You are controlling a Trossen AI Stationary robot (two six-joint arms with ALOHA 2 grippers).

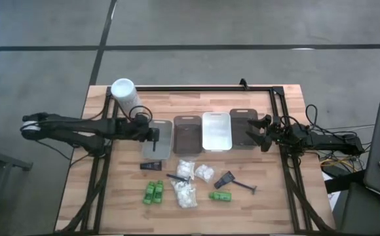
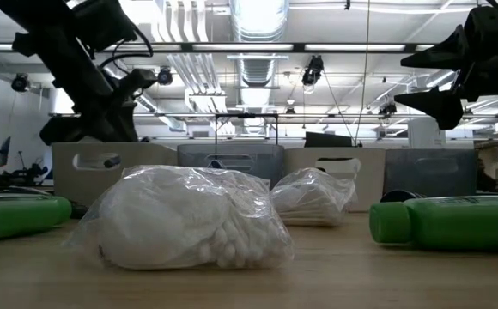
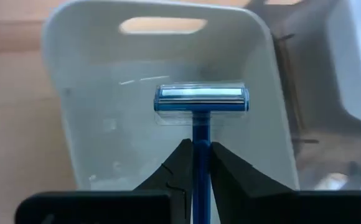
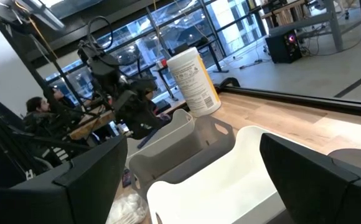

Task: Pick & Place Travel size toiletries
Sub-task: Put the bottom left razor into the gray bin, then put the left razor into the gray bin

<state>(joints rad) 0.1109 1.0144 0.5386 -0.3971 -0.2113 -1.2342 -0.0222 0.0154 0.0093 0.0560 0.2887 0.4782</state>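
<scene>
My left gripper [image 1: 154, 139] is over the light grey tray [image 1: 158, 147], shut on a thin blue razor [image 3: 200, 99]. My right gripper [image 1: 259, 131] is open and empty over the dark tray at the row's right end [image 1: 246, 121]. On the table in front of the trays lie a black tube [image 1: 151, 166], two dark razors [image 1: 177, 177] [image 1: 234, 181], white crinkly packets [image 1: 187, 168] [image 1: 185, 194] and green little bottles [image 1: 153, 191] [image 1: 221, 195]. My left gripper pinches the razor's thin handle [image 3: 200, 134] between its two fingers [image 3: 180, 165]. The handle lies along the fingers, and the head [image 3: 200, 99] sticks out past the fingertips over the grey tray's floor [image 3: 118, 137]. Whether the head touches the floor, I cannot tell.
Four trays stand side by side across the table's middle: light grey, dark brown [image 1: 187, 134], white [image 1: 216, 131], dark. A tall white cylindrical container [image 1: 126, 95] stands at the far left, close behind my left arm. A black frame [image 1: 196, 88] runs along the table's edges.
</scene>
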